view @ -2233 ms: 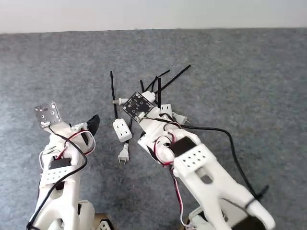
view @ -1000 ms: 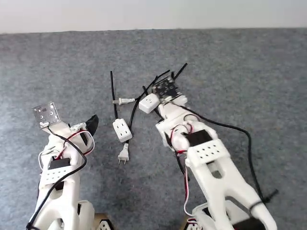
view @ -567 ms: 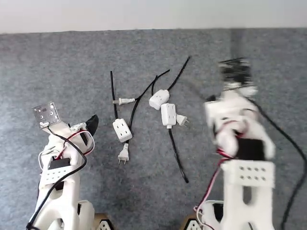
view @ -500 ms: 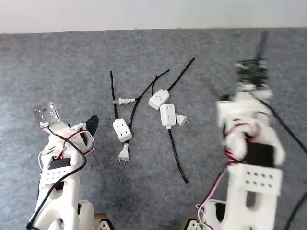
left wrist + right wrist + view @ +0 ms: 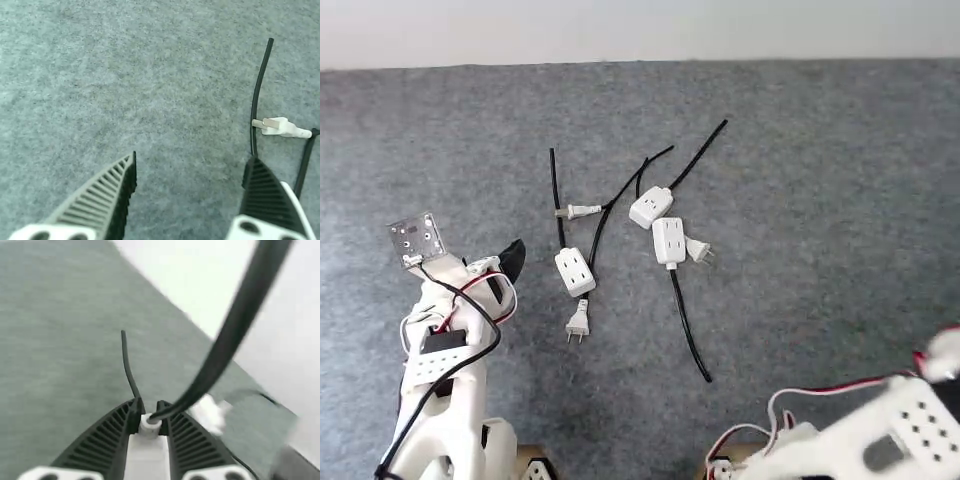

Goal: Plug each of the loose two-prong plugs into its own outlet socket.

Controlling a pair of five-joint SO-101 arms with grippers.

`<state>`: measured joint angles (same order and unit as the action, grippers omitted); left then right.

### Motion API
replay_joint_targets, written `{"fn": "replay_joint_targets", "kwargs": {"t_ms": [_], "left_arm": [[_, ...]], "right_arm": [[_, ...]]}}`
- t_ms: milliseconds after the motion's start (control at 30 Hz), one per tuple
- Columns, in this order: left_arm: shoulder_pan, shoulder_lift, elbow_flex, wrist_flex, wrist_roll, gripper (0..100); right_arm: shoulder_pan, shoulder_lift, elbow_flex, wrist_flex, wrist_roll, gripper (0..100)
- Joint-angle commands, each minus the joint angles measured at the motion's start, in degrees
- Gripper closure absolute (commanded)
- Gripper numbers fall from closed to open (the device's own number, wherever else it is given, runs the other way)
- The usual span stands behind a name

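Note:
Three white outlet sockets lie mid-table: one (image 5: 574, 271) at the left, two (image 5: 650, 207) (image 5: 669, 240) touching each other. Loose two-prong plugs lie by them: one (image 5: 578, 211) up left, one (image 5: 578, 322) below the left socket, one (image 5: 698, 250) at the right. My left gripper (image 5: 193, 160) is open and low over the carpet, left of the cluster, with the upper-left plug (image 5: 280, 127) just beyond one finger. My right gripper (image 5: 149, 407) is shut on a white outlet socket with a black cord (image 5: 235, 325). The right arm (image 5: 910, 430) sits at the near right corner.
Short black cords (image 5: 685, 320) fan out from the sockets toward the back and the front. Grey carpet (image 5: 820, 220) covers the table, with a white wall along the far edge. The left arm (image 5: 450, 340) stands at the near left.
The right arm has swung from the sockets in the middle off to the right and back to the near right corner. The two right sockets now lie uncovered. The left arm has kept still.

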<state>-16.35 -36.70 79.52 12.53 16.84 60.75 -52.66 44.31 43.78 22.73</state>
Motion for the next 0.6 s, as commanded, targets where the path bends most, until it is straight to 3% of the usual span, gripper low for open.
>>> {"fn": "replay_joint_targets", "kwargs": {"t_ms": [0, 100, 200, 567], "left_arm": [[0.00, -0.79, -0.66, -1.49, 0.09, 68], [0.00, -0.79, -0.66, -1.41, 0.09, 68], [0.00, -0.79, -0.66, -1.41, 0.09, 68], [-0.09, -0.88, -0.66, -1.41, 0.09, 68]], "right_arm": [[8.48, 3.30, 5.01, -15.25, 2.02, 99.1], [10.95, 8.40, 8.62, -26.86, 2.02, 99.1], [11.03, 14.55, 8.26, -32.13, 2.02, 99.1], [9.80, 35.30, -0.53, -38.90, 1.58, 95.9]]}}
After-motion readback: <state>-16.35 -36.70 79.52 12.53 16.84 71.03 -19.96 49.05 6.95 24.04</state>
